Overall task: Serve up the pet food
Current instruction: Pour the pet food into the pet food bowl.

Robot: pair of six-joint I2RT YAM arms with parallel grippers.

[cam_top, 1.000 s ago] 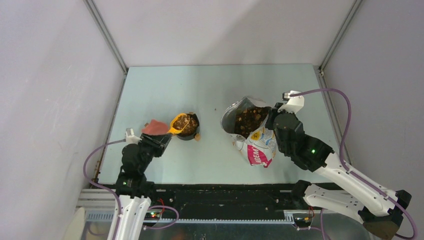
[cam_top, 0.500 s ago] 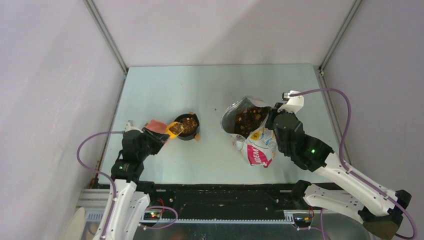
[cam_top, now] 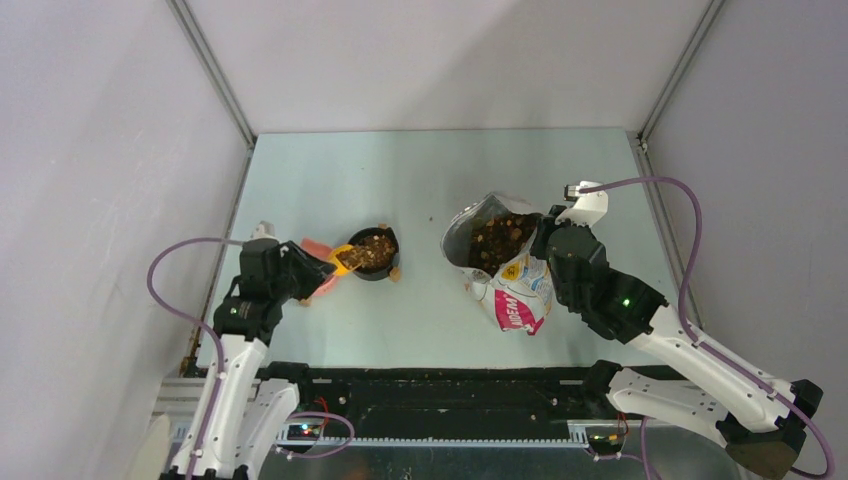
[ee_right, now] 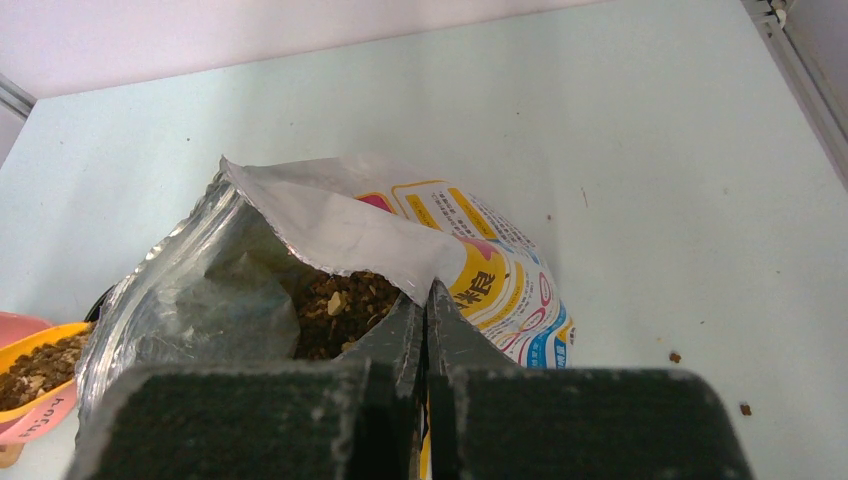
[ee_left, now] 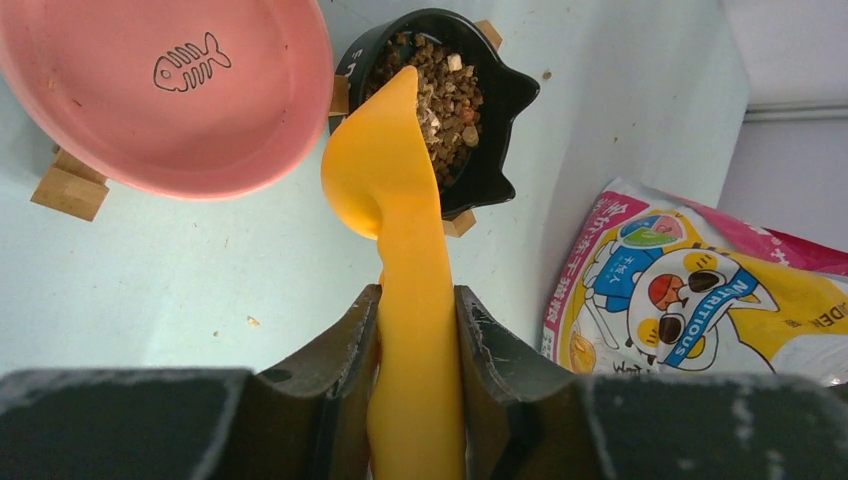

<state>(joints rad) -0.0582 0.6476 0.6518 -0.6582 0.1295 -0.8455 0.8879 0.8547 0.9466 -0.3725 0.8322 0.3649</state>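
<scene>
Left gripper (ee_left: 417,300) first: it is clenched on the flat handle of the yellow scoop (ee_left: 385,170), one finger pressed to each side. The scoop reaches away from the fingers and its tip sits over the near rim of the black bowl (ee_left: 505,95). The pet food (ee_left: 445,90) is heaped in that bowl, a brown crumbly mound past the end of the scoop, well clear of the fingers themselves. Just beside the black bowl is the pink bowl (ee_left: 200,130) (a little fish skeleton drawn inside it), on small wooden blocks (ee_left: 65,185), with no kibble in the part I can see.

Across the pale table (cam_top: 400,180), the right gripper (ee_right: 425,295) is pinched tight on the rim of the cartoon-cat bag (ee_right: 500,280), holding its foil mouth open and upright. More kibble fills the bag, directly under and just ahead of those closed fingertips. A few stray bits lie on the table to the right of the bag. From overhead, the two bowls sit left of centre and the bag right of centre, well apart.
</scene>
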